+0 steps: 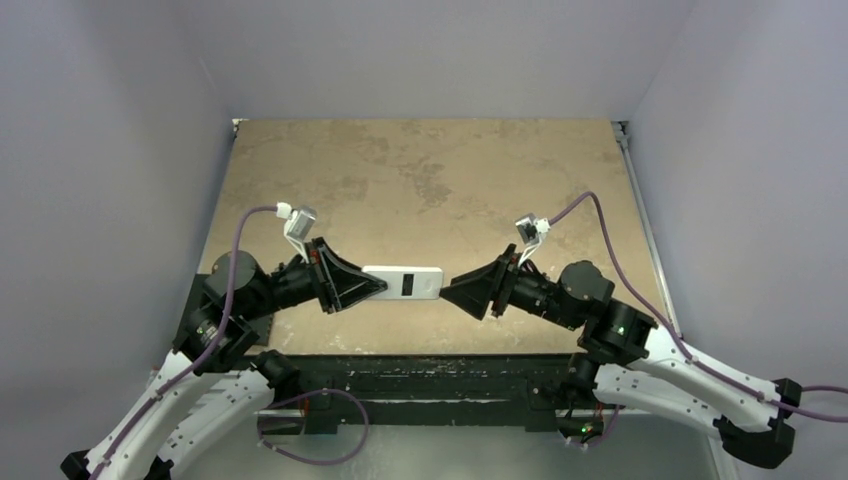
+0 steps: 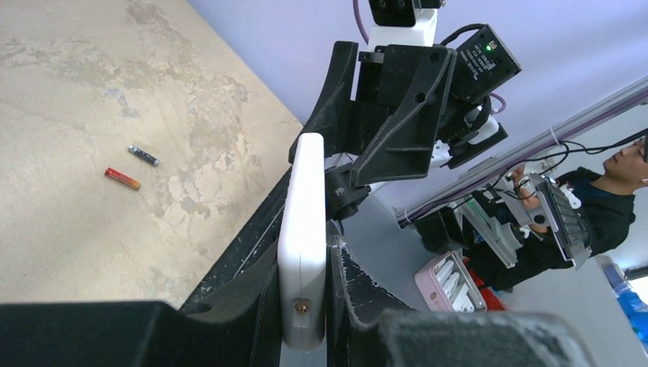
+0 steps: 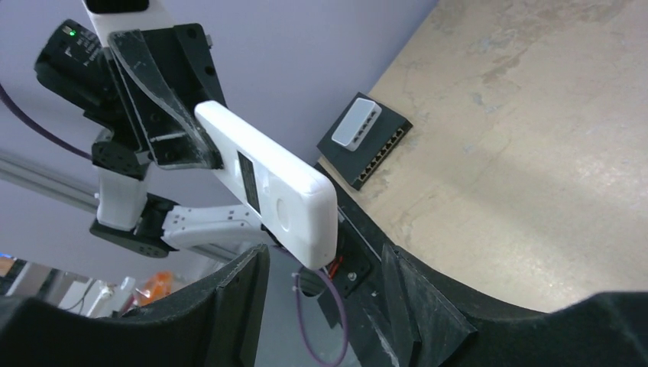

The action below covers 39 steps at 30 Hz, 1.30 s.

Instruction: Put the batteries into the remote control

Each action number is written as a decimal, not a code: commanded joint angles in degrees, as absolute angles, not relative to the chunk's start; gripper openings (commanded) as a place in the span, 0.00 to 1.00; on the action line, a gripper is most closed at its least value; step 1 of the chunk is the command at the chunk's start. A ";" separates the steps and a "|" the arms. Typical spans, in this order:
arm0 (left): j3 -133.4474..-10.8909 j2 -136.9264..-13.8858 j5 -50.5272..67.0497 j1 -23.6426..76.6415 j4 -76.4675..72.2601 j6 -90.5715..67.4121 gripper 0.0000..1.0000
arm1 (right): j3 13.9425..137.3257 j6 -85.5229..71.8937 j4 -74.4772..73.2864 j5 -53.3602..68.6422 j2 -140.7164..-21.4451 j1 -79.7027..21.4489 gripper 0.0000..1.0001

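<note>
The remote control [image 1: 412, 282] is a white handset held level above the table's near edge, with my left gripper [image 1: 378, 287] shut on its left end. In the left wrist view the remote [image 2: 303, 222] is edge-on, clamped in the left gripper [image 2: 306, 294]. My right gripper [image 1: 447, 291] faces its other end. There the right gripper [image 3: 325, 294] stands open, and the remote's [image 3: 267, 180] rounded end hangs between the fingers [image 3: 237, 306] without touching them. The batteries lie on the table, the dark one [image 2: 143, 155] beside the reddish-orange one [image 2: 122, 178].
A black box with a row of ports and a white block on top [image 3: 365, 138] sits at the table's edge near the left arm. A black rail [image 1: 430, 375] runs along the near edge between the arm bases. Purple-grey walls enclose the tan table [image 1: 430, 180].
</note>
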State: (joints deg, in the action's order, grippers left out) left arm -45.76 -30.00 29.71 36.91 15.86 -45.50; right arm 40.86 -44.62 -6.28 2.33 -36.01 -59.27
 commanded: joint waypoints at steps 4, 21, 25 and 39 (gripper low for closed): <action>-45.37 -29.70 28.68 37.26 12.56 -47.30 0.00 | 42.16 -47.63 1.15 1.97 -38.53 -59.15 0.60; -44.91 -30.59 28.48 37.27 12.71 -47.45 0.00 | 41.14 -47.58 3.73 0.73 -40.72 -59.15 0.49; -44.57 -30.75 28.38 37.22 12.45 -47.61 0.00 | 41.04 -47.64 4.28 0.80 -41.34 -59.15 0.47; -43.89 -31.88 27.89 37.25 13.21 -47.41 0.00 | 39.93 -47.55 5.83 1.21 -42.45 -59.15 0.32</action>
State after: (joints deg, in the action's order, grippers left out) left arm -44.34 -31.14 28.29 36.91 14.96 -47.00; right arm 40.03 -47.13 1.78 0.97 -42.02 -58.96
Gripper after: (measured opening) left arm 0.191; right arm 0.370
